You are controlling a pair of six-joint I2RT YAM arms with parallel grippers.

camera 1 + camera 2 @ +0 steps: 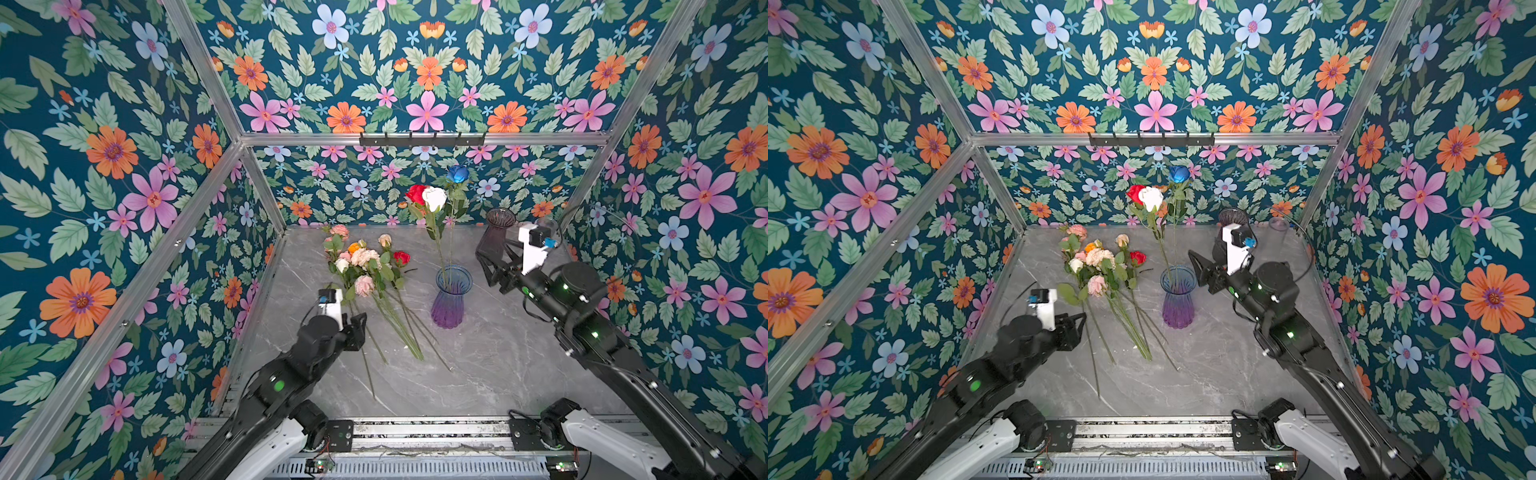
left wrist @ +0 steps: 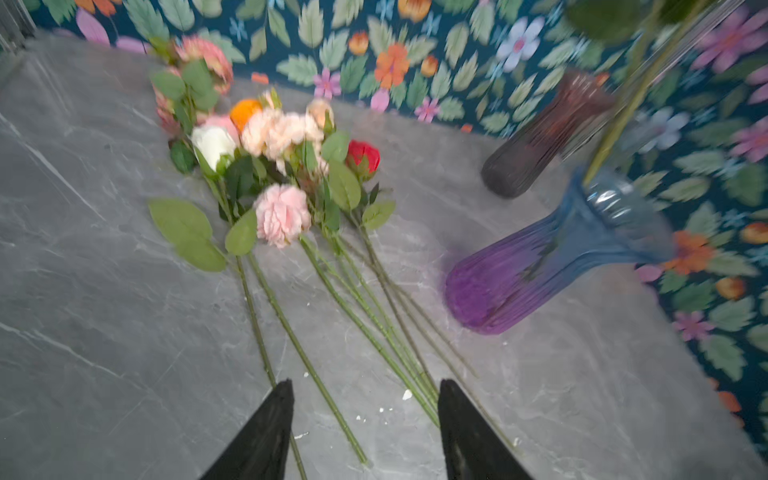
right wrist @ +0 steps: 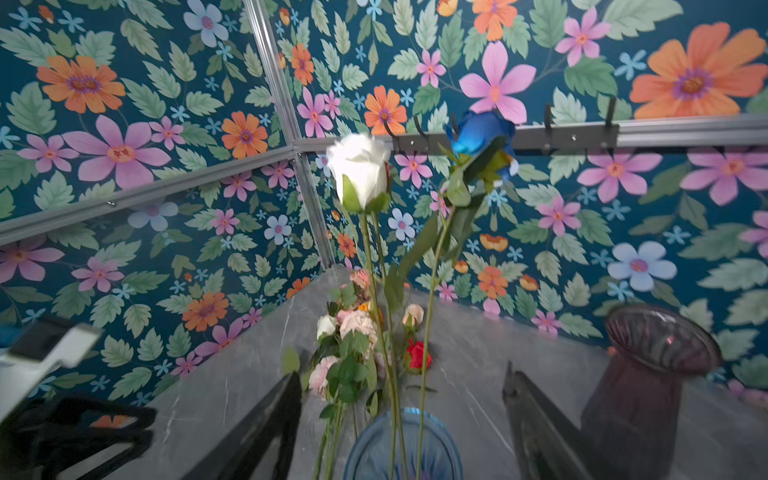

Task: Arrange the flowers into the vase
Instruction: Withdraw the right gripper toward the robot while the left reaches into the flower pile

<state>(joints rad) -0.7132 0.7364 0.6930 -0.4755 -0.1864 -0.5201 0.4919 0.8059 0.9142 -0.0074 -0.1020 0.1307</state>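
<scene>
The blue-and-purple vase [image 1: 453, 297] [image 1: 1178, 299] stands upright mid-table and holds three flowers: a red rose [image 1: 415, 193], a white rose [image 1: 434, 198] [image 3: 359, 170] and a blue rose [image 1: 457, 173] [image 3: 478, 133]. Several more flowers [image 1: 361, 266] [image 2: 282, 212] lie in a pile left of the vase, stems toward the front. My left gripper [image 1: 360, 328] [image 2: 365, 384] hovers open over the stem ends, holding nothing. My right gripper [image 1: 487, 266] [image 3: 403, 374] is open just right of the vase; the stems rise beyond its spread fingers, untouched, with the vase rim [image 3: 401, 419] below.
A dark smoky vase [image 1: 496, 237] [image 3: 648, 386] stands at the back right, close behind my right gripper. A clear glass [image 1: 1278, 230] sits in the back right corner. A hook rail [image 1: 422, 139] runs along the back wall. Flowered walls enclose the grey marble table [image 1: 498, 365].
</scene>
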